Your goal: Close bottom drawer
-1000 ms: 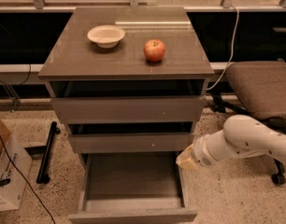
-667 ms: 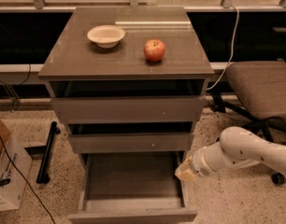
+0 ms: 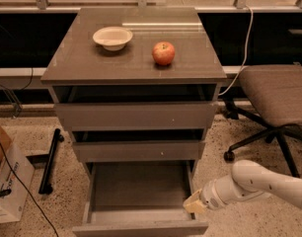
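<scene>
The bottom drawer (image 3: 139, 186) of the grey-brown cabinet is pulled far out, its wide shallow box empty and its flat front (image 3: 141, 229) at the lower edge of the camera view. My gripper (image 3: 194, 203) is low at the drawer's right side, by the front right corner of the box, at the end of the white arm (image 3: 259, 181) coming in from the right. The middle drawer (image 3: 138, 150) and top drawer (image 3: 135, 115) above stand slightly out.
A cream bowl (image 3: 112, 37) and a red apple (image 3: 163, 53) sit on the cabinet top. An office chair (image 3: 277, 100) stands to the right. A cardboard box (image 3: 8, 181), a black bar (image 3: 49, 160) and cables lie on the floor at left.
My arm and gripper have moved down and forward along the drawer's right side, toward its front corner. The drawer has not visibly moved.
</scene>
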`<state>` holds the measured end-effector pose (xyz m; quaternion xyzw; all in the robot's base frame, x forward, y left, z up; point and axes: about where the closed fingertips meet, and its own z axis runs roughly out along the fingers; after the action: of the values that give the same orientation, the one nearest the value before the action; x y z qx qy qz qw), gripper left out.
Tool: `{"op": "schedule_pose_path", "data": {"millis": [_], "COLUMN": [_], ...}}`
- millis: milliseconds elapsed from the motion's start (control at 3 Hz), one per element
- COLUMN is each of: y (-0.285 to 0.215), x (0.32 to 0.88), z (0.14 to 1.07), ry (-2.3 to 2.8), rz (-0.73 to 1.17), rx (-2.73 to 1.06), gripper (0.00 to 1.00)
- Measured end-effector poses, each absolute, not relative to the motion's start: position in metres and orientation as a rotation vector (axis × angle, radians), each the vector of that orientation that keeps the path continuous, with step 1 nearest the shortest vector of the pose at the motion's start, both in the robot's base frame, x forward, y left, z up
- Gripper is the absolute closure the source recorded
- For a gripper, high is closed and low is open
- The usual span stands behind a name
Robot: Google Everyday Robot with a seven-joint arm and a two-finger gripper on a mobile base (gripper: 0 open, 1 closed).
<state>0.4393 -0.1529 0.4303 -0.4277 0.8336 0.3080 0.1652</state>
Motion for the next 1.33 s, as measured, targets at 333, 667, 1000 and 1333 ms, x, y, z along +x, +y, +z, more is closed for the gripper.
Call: {"op": "schedule_pose_path", "data": {"millis": [333, 667, 1000, 1333], "y": [-0.154, -0.152, -0.148, -0.142], "x": [0.426, 0.422, 0.424, 0.423], "z": [0.388, 0.383, 0.364, 0.323], "ry": [2.430, 2.433, 2.446, 2.477], "rz": [0.956, 0.969, 0.995, 1.066], "rx": [-1.168, -1.165, -1.142, -1.092], "gripper": [1.00, 1.00, 1.00, 1.00]}}
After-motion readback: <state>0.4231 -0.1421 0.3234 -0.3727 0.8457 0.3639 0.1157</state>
